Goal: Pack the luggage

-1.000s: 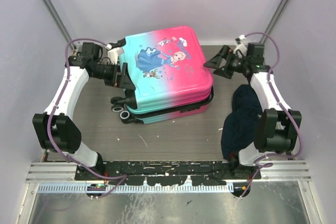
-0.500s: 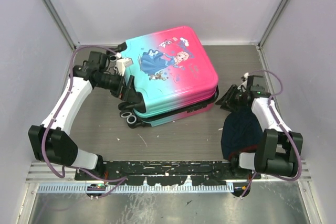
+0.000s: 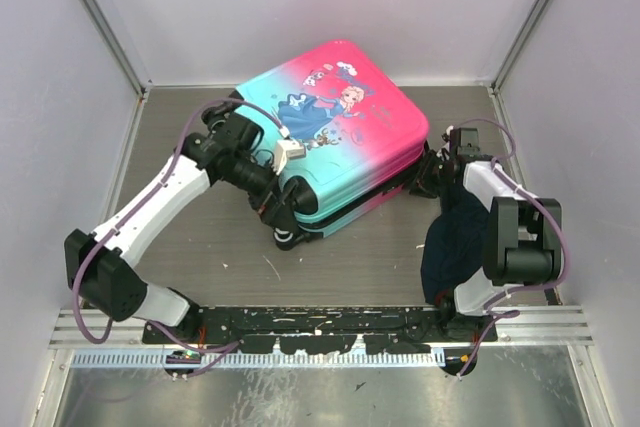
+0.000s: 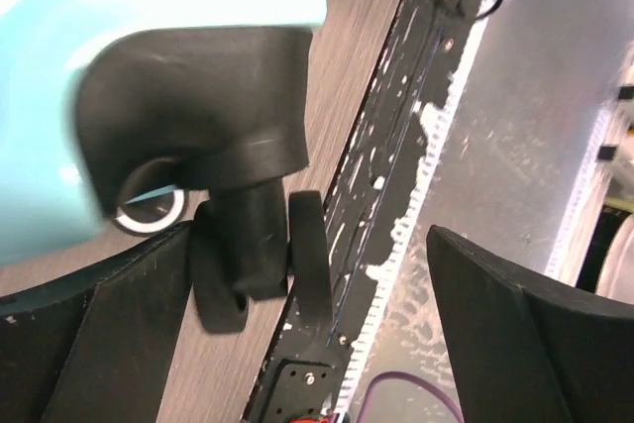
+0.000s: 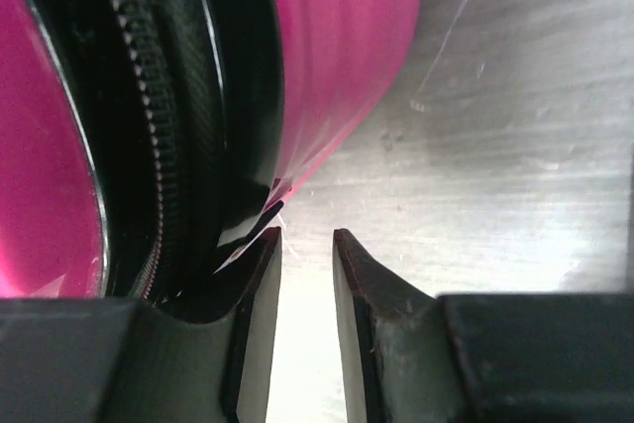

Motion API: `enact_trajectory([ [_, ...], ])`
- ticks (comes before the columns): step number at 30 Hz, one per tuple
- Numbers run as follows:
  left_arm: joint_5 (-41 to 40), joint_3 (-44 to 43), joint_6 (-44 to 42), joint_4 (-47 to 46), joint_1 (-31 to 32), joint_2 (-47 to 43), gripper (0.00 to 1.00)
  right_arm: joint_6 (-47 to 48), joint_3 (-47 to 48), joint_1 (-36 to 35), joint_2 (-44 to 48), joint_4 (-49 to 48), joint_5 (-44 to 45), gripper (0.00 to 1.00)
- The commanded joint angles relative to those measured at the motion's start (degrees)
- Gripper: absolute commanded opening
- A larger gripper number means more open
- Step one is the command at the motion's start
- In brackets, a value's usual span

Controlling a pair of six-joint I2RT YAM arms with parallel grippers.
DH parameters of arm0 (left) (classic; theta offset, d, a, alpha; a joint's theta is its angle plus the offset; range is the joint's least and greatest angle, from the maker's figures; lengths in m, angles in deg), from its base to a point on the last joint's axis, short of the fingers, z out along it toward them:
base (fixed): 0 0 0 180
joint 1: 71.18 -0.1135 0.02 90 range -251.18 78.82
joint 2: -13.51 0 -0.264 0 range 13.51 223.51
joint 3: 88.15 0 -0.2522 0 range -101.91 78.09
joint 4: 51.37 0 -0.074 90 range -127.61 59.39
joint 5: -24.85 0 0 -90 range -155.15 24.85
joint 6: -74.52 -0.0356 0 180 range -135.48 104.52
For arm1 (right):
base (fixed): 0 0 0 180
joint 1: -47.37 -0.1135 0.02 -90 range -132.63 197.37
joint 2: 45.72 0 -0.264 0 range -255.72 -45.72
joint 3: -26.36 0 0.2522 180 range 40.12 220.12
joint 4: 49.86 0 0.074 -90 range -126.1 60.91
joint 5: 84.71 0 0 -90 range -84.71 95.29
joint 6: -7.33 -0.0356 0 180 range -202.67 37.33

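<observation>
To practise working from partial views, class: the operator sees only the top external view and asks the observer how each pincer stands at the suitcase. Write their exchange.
Operator: From above, the luggage has a dark blur at its near corner. Is the left pincer open?
Observer: Yes. The left wrist view shows it wide open, with a black twin wheel between its fingers, nearer one of them.
Operator: And the right pincer?
Observer: The right wrist view shows only a narrow gap between its fingers, with nothing held, at the seam of the pink end.
Operator: Is that seam zipped?
Observer: It looks zipped. The zipper teeth run closed along black fabric between the shells.
</observation>
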Motion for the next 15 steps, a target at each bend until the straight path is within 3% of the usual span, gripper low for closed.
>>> enact_trajectory([
  [1, 10.2, -13.8, -6.0, 5.5, -7.6, 2.6, 0.98, 2.1, 6.9, -0.7, -2.8, -6.7, 2.8, 0.32],
  [3, 14.6, -21.1, -5.3, 9.0, -14.2, 7.1, 0.98, 1.9, 6.9, -0.7, -3.2, -6.7, 4.1, 0.3],
  [5, 13.7, -26.8, -1.5, 7.6, -20.0, 10.2, 0.99, 1.5, 5.9, -0.7, -2.8, -6.5, 4.8, 0.3],
  [11, -0.5, -30.0, 19.6, -19.4, -35.2, 15.4, 0.99, 1.0, 1.2, -0.7, -0.3, -5.8, 4.8, 0.18],
  [15, -8.6, -37.2, 26.3, -26.4, -39.9, 24.0, 0.97, -0.8, -0.6, -0.8, 1.3, -4.9, 3.8, 0.08],
])
